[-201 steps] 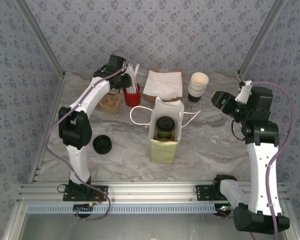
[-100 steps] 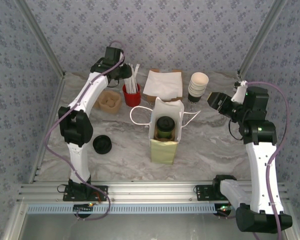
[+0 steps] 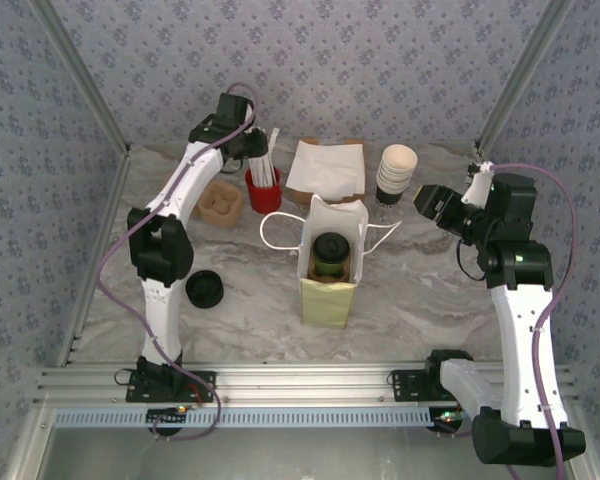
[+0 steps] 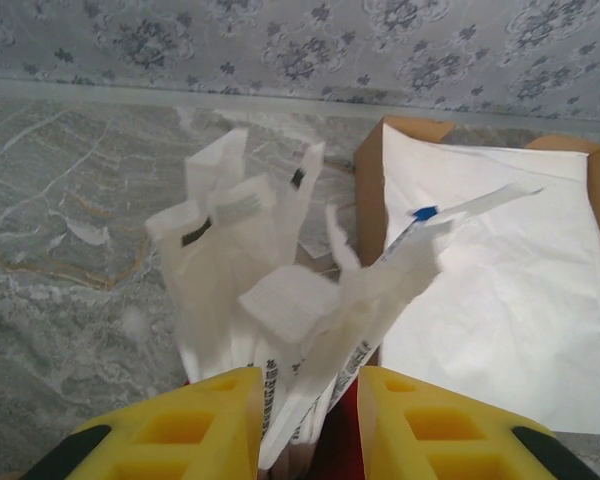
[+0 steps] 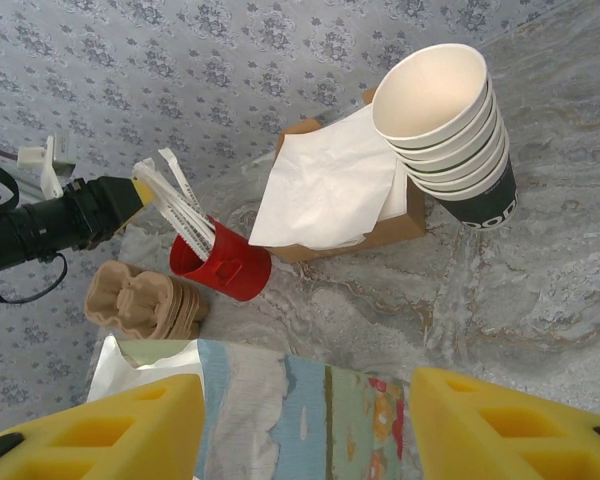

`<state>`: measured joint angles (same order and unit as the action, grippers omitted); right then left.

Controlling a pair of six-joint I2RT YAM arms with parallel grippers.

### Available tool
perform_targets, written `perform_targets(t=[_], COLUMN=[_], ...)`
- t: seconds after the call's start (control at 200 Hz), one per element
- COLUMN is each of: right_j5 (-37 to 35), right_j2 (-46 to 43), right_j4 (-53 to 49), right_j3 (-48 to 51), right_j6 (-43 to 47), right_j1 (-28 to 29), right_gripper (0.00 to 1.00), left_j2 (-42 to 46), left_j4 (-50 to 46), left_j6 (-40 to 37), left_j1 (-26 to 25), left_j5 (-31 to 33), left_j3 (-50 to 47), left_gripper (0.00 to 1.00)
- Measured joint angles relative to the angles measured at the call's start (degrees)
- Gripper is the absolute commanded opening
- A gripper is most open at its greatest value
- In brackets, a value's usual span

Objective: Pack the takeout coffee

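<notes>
Left gripper (image 4: 310,420): astride the wrapped sticks (image 4: 280,300); your grip unclear.
Right gripper (image 5: 305,430): part open, empty, bag (image 5: 280,395) ahead.
Coffee (image 3: 331,254): upright in bag, spill-safe.

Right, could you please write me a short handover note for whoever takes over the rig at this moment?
Left gripper: open, jaws either side of the wrapped sticks in the red cup.
Right gripper: open, empty, raised to the right of the paper bag.
Takeout coffee: upright inside the open bag.
Done: coffee is in the bag.
Left: probably adding a stick; bag not closed.
</notes>
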<state>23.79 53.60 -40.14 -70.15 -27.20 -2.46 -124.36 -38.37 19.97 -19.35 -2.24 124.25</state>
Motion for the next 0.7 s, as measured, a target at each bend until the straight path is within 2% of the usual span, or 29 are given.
perform_targets(t=[0.33,0.7], right_j5=[0.1,0.0], right_j2=[0.0,0.1], right_j4=[0.0,-0.2], right_j3=[0.0,0.0], right_j6=[0.0,0.1], right_j1=[0.2,0.2], right_gripper=[0.6,0.61], left_j2=[-5.4,-9.2], left_j4=[-4.8,-9.9], left_j6=[-0.7,-1.7], left_j1=[-0.4,-1.1], left_j5=[0.1,0.6], left_j3=[9.7,15.5], left_gripper=[0.29,0.19])
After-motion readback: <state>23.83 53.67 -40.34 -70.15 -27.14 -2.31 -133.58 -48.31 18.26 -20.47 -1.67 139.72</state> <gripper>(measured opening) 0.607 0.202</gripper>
